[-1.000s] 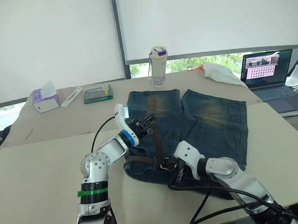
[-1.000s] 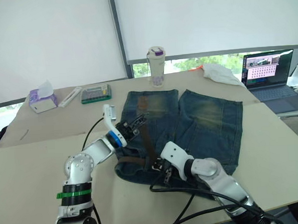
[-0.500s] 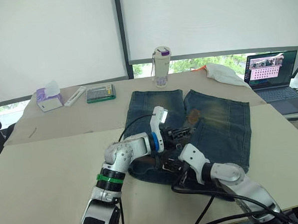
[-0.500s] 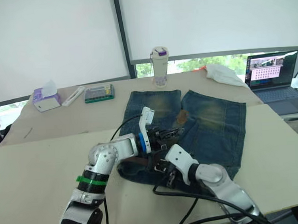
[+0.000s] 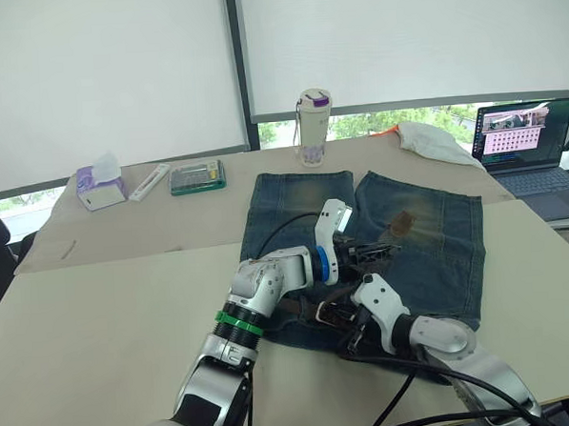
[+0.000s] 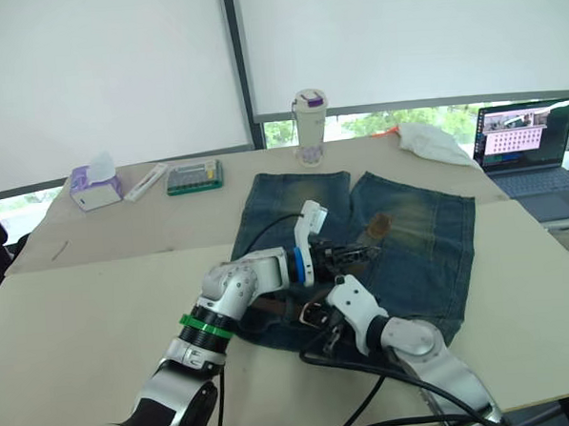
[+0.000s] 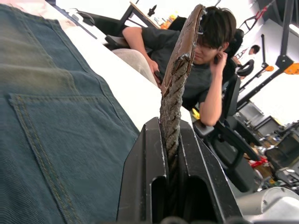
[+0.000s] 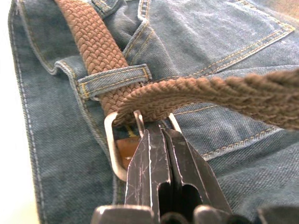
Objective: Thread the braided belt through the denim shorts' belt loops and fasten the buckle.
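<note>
The denim shorts lie flat on the table, waistband nearest me. The braided belt runs under a belt loop and through the silver buckle. My right gripper is shut with its tips on the buckle at the waistband. My left gripper reaches across over the shorts and is shut on the belt near its end. The reddish leather tip sticks out beyond the fingers, lifted off the denim.
Along the far edge stand a bottle, a tissue box, a green case, a white cloth and an open laptop. Black cables trail from my right arm. A seated person is beyond the table.
My left gripper has swung to the right across the shorts, drawing the belt's tip end with it. The right gripper has stayed at the buckle. The camera has shifted a little.
</note>
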